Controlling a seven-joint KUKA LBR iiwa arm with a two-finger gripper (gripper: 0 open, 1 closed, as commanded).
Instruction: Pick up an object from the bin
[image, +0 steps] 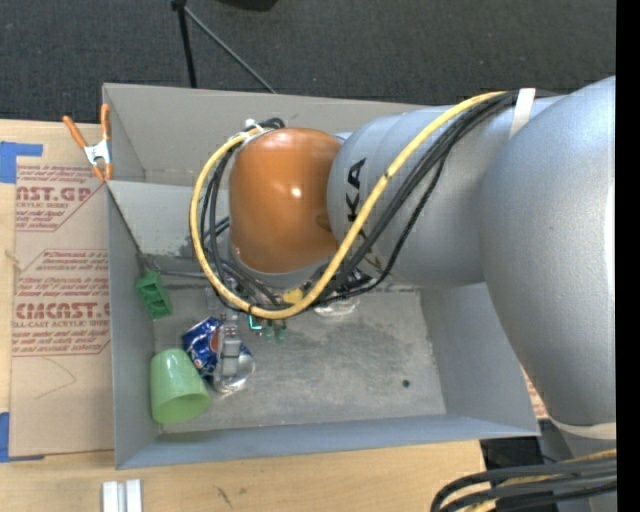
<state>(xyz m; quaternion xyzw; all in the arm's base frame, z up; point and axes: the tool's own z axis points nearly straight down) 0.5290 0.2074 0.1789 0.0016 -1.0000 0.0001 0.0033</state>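
1. Camera view: a grey metal bin (380, 372) is seen from above, with the arm (520, 230) entering from the right and covering much of the bin's far half.
2. An orange cover (280, 195) is carried at the wrist, and yellow and black cables (205, 215) are looped round it.
3. The jaws are hidden beneath the cover and cables; whether they are open or closed cannot be told, and nothing is seen to be held.
4. The lower end of the wrist is placed over the left part of the floor, just above a crumpled blue-and-white wrapper (203, 345).
5. A clear, shiny piece (237, 375) is seen touching the wrapper on its right side; its exact kind cannot be made out.
6. A light green cup (178, 388) is laid on its side in the near left corner, just beside the wrapper.
7. A dark green block (152, 296) is set against the left wall, apart from the cup.
8. A pale clear thing (335, 306) is partly hidden under the arm near the bin's middle.
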